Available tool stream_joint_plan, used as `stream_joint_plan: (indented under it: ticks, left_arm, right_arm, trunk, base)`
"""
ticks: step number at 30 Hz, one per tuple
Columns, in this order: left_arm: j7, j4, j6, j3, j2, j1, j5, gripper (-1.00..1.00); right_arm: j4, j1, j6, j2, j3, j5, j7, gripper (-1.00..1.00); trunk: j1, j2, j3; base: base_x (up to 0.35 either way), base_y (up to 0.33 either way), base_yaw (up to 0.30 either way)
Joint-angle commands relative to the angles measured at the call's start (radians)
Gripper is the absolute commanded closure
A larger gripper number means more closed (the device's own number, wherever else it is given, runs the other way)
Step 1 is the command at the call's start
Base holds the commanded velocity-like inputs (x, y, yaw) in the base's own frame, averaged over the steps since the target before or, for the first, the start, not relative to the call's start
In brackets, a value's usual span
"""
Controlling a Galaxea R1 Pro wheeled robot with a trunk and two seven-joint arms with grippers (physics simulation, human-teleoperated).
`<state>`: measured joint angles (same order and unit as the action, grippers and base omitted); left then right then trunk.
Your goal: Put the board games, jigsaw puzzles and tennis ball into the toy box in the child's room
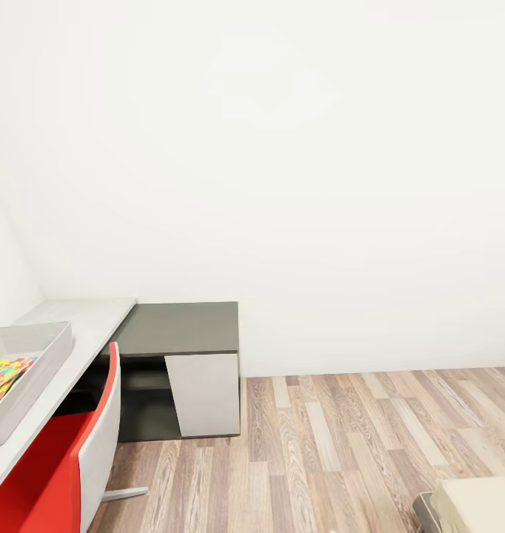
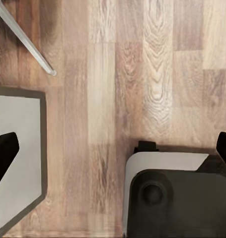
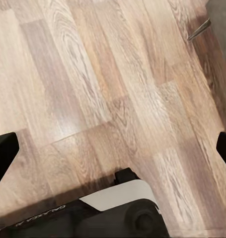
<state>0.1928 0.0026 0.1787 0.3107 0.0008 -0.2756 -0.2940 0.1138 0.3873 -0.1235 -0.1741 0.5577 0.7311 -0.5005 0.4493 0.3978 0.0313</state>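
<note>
Inspecting the jigsaw puzzle inside the toy box, we judge it light, stiff, best gripped edgewise; both jaws stand spread, empty.

Ahead of you, a plain white wall fills the upper room and meets a wood-plank floor in brown and grey tones. At lower left, a red swivel chair with a white shell back stands on it, one thin metal leg reaching across the planks; the left wrist view catches a slim metal leg too.
</note>
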Motion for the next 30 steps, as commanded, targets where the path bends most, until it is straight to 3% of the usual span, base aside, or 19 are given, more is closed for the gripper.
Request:
stream_joint_plan:
  ticks: [1,12,20,30]
  left_arm:
    - [0.002,0.000,0.003,0.009,0.000,0.006,-0.008,-1.00]
    - [0.002,0.001,0.001,0.008,-0.001,0.076,-0.013,-1.00]
    - [0.002,0.001,0.003,0.008,0.000,0.085,-0.011,-1.00]
    - [0.002,0.000,0.001,0.009,0.001,0.086,-0.012,-1.00]
  right_arm:
    - [0.000,-0.008,-0.006,0.000,0.009,0.010,-0.003,-1.00]
    - [-0.011,-0.055,-0.039,0.009,0.009,0.021,-0.003,-1.00]
    - [-0.035,-0.056,-0.067,0.011,0.009,0.015,-0.003,-1.00]
    - [-0.060,-0.056,-0.060,0.033,0.008,0.019,-0.002,-1.00]
  trunk:
    - [0.001,0.002,0.002]
    - [0.001,0.002,0.002]
    - [0.001,0.002,0.002]
    - [0.001,0.002,0.011]
  base:
    - [0.000,0.000,0.000]
    - [0.000,0.000,0.000]
    - [0.000,0.000,0.000]
    - [0.000,0.000,0.000]
